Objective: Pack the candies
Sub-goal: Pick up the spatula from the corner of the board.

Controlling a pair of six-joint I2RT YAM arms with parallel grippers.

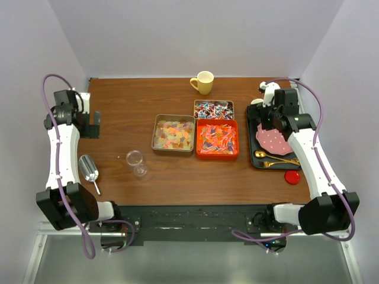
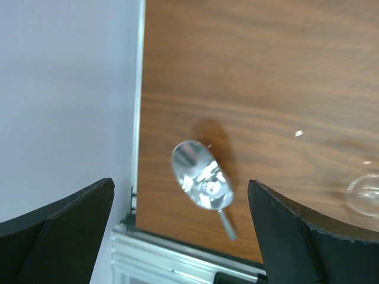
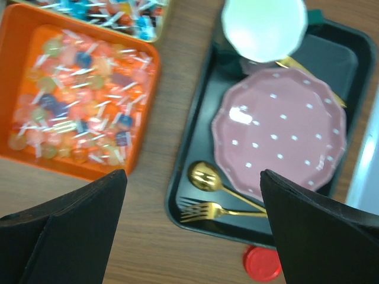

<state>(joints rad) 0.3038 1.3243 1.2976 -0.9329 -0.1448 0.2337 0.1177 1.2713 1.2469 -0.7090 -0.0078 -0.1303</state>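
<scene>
The left gripper (image 2: 180, 186) hangs with its black fingers spread wide apart and nothing between them, far to the left of the orange square plastic tray (image 1: 217, 157), above the edge of the brown wooden table (image 1: 142, 97). The right gripper (image 3: 192, 174) also stands fully parted and empty, just to the right of the orange tray, above a black rectangular tray (image 3: 331, 56). The orange tray holds a heap of orange, yellow and red wrapped candies (image 1: 217, 137). Touching its far side is a small silver rectangular tin (image 1: 214, 100) filled with red, blue and white wrapped candies (image 1: 213, 109). Right beside its left side is a larger silver square tin (image 1: 154, 133) filled with pastel yellow, orange and pink candies (image 1: 173, 135). A clear glass jar (image 1: 136, 161) sits to the left of the orange tray and nearer the arm bases. A shiny silver metal scoop (image 2: 201, 180) lies further left, under the left gripper. A yellow ceramic mug (image 1: 203, 82) stands beyond the orange tray, towards the back wall. The black tray, right of the orange tray, carries a pink white-dotted plate (image 3: 278, 133), a gold spoon (image 3: 204, 174), a gold fork (image 3: 207, 211) and a white round cup (image 3: 263, 26). A small round red lid (image 3: 262, 263) lies on the wood to the right of the orange tray, nearer the arm bases.
</scene>
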